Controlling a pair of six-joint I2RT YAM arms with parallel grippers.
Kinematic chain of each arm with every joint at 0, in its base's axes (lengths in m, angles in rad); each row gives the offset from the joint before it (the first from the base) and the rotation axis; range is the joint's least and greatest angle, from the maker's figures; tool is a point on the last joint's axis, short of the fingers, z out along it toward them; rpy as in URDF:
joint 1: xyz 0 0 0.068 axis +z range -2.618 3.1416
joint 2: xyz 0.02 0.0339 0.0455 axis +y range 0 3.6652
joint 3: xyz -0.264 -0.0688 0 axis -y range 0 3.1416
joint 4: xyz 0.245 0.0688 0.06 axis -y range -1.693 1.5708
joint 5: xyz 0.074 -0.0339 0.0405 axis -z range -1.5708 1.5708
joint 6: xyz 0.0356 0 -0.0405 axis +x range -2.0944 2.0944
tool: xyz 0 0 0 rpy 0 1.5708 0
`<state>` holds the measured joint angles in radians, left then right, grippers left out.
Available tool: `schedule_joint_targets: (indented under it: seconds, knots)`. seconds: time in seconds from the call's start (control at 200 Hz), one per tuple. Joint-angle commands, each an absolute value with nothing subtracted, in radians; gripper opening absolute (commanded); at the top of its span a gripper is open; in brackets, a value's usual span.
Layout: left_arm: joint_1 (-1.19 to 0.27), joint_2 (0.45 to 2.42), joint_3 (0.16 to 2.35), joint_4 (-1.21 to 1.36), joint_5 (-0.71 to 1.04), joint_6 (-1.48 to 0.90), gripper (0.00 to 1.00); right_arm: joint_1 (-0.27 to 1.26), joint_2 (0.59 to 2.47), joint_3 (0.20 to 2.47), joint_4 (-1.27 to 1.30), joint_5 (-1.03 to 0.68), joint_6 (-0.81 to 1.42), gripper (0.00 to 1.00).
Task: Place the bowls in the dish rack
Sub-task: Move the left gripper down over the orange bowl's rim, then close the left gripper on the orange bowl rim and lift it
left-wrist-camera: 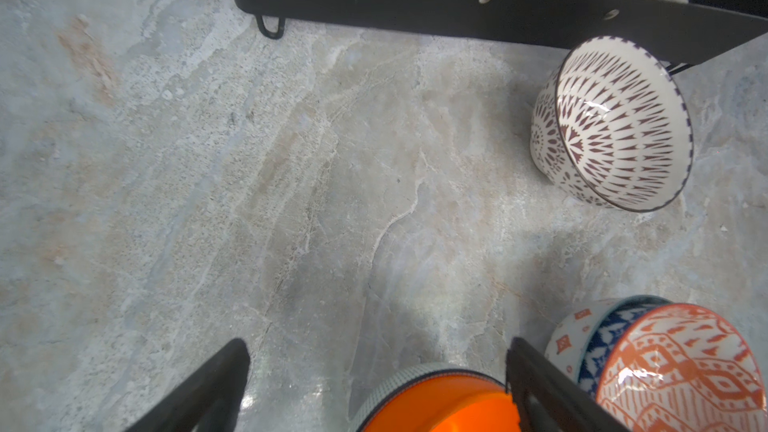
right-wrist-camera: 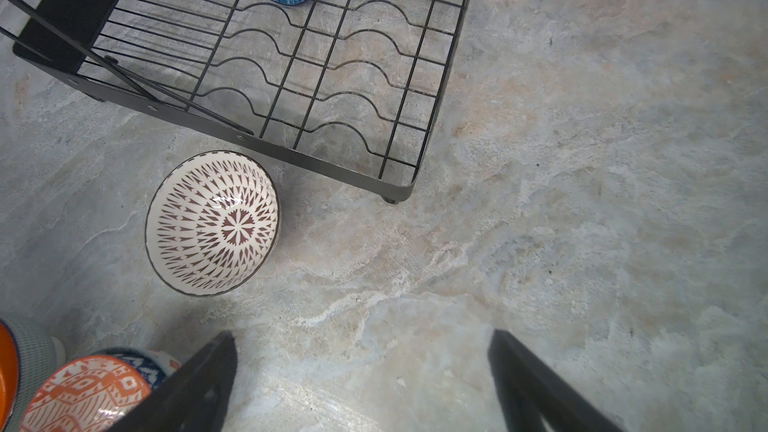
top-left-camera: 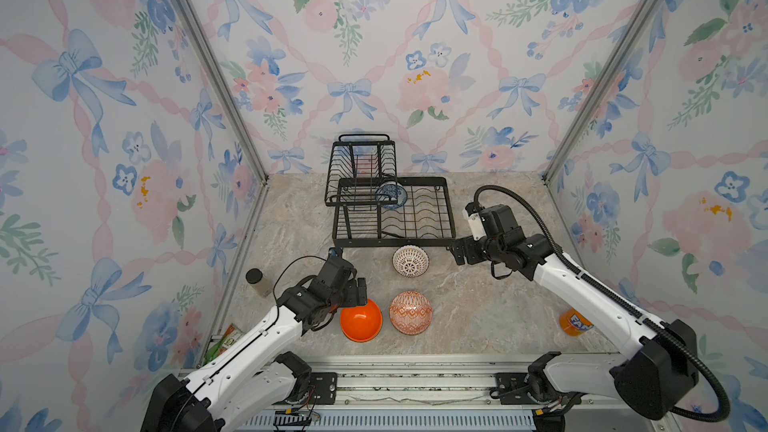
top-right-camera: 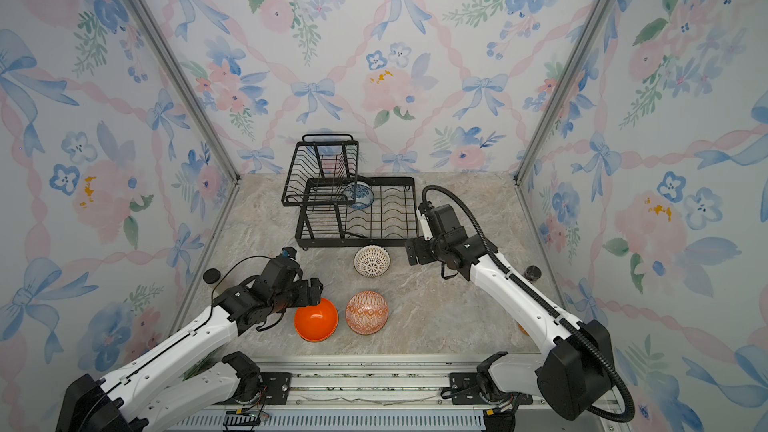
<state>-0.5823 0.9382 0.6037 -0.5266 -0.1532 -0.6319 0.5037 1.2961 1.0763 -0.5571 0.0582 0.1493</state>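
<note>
Near the front of the worktop [top-left-camera: 478, 305], the left gripper [left-wrist-camera: 378, 343] sits low at the plain orange bowl [top-left-camera: 360, 320], jaws spread wide, nothing pinched. The wrist view puts the bowl's rim between the fingers, one finger close against its edge. Contact I cannot confirm. The outer wall shows a grey hatch, so it may be nested in another bowl. I can't tell.

Step in hand, as I read it: approach for the pick of the orange bowl. One bowl is loaded. The blue-patterned bowl [top-left-camera: 392, 195] stands on edge in the dish rack [top-left-camera: 395, 240], lower tray, beside the raised basket. The white lattice bowl [top-left-camera: 410, 260] sits on the worktop just in front of the rack. The orange-white geometric bowl [top-left-camera: 410, 312] sits just beside the orange one, apparently stacked on others.

Next move, my call: one finger inside the rim, close on the wall, lift clear of the neighbour, carry to a free wavy slot.

Left arm reaches forward and low, wrist pitched down. Right gripper [right-wrist-camera: 362, 336] hangs spread and empty over bare worktop by the rack's front right corner.
</note>
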Motion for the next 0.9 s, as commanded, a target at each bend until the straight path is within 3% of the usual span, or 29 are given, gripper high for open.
schedule_joint_targets:
  seconds: [0.0,0.665,0.895]
  knots:
    - [-0.594,0.939,0.59,-0.54,-0.151,-0.656,0.94,0.492,1.307,1.06,-0.543,0.045,0.149,0.97]
    - [-0.716,0.913,0.584,-0.67,-0.232,-0.837,0.66,0.488,1.289,1.016,-0.518,0.028,0.167,0.97]
    - [-0.742,0.92,0.604,-0.708,-0.239,-0.856,0.62,0.487,1.299,0.995,-0.494,0.011,0.175,0.97]
